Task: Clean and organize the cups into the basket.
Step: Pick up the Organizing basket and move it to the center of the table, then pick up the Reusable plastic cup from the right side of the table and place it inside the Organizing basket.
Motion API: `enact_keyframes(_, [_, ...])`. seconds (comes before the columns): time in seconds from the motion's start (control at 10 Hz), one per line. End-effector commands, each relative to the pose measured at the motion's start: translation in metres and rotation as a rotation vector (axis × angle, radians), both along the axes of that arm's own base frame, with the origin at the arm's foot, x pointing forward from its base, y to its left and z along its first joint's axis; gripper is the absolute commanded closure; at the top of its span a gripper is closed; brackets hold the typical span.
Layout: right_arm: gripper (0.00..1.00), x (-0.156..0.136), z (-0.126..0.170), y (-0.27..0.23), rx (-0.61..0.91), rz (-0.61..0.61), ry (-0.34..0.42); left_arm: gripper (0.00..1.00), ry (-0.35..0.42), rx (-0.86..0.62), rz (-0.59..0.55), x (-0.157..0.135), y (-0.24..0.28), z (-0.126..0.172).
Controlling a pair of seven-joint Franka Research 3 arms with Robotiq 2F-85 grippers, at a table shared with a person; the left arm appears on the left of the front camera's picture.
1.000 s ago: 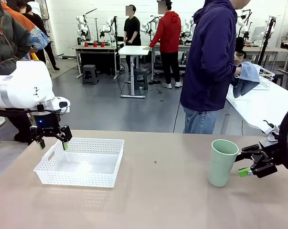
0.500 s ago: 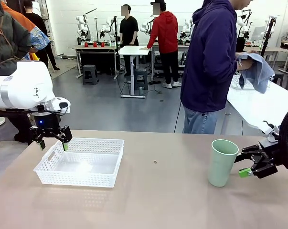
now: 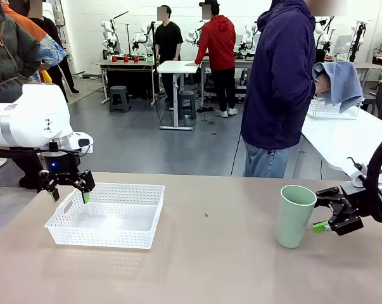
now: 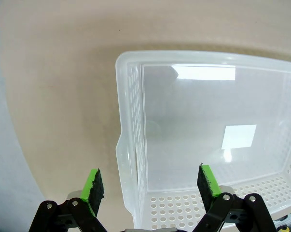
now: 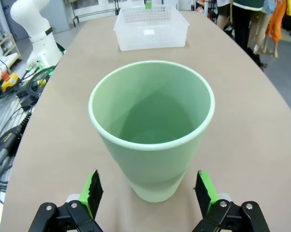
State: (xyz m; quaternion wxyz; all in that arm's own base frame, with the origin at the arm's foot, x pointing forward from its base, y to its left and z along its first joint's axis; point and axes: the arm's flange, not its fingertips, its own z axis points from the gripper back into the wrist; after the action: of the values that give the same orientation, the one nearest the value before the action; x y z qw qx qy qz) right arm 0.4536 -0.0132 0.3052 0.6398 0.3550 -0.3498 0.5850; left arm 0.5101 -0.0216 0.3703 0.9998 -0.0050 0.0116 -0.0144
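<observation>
The pale mint green cup [image 3: 295, 215] stands upright on the table at the right, empty inside [image 5: 152, 130]. My right gripper [image 3: 324, 216] is open just to its right, low over the table. In the right wrist view the gripper [image 5: 150, 191] has its green pads on either side of the cup's lower part, not touching it. The white mesh basket [image 3: 154, 223] sits empty at the left. My left gripper [image 3: 68, 191] hovers open over its left end. From the left wrist, the gripper [image 4: 150, 183] straddles the wall of the basket [image 4: 131, 63] by the handle.
A person in a navy top stands beyond the table, turned right, holding a blue cloth [image 3: 341, 82] up. A white wire basket [image 3: 333, 109] sits on the side table behind. Cables [image 5: 10, 96] lie beside the table. Bare tabletop [image 3: 210, 253] spans the middle.
The person has raised the blue cloth from waist height to chest height. My right gripper has crept slightly closer to the green cup. The left gripper has dipped slightly.
</observation>
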Motion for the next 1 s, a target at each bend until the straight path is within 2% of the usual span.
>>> enact_keyframes(0.0, [0.00, 0.001, -0.007, 0.007, 0.028, -0.014, -0.064, 0.00, -0.032, 0.023, -0.029, -0.017, 0.002, -0.007])
enact_keyframes(0.5, [0.00, 0.010, -0.021, 0.028, 0.073, 0.030, -0.023, 0.00, -0.060, -0.008, 0.023, -0.033, 0.005, -0.012])
enact_keyframes(0.9, [0.00, 0.013, -0.029, 0.044, 0.126, 0.041, -0.022, 0.00, -0.028, -0.021, 0.013, -0.038, 0.002, -0.018])
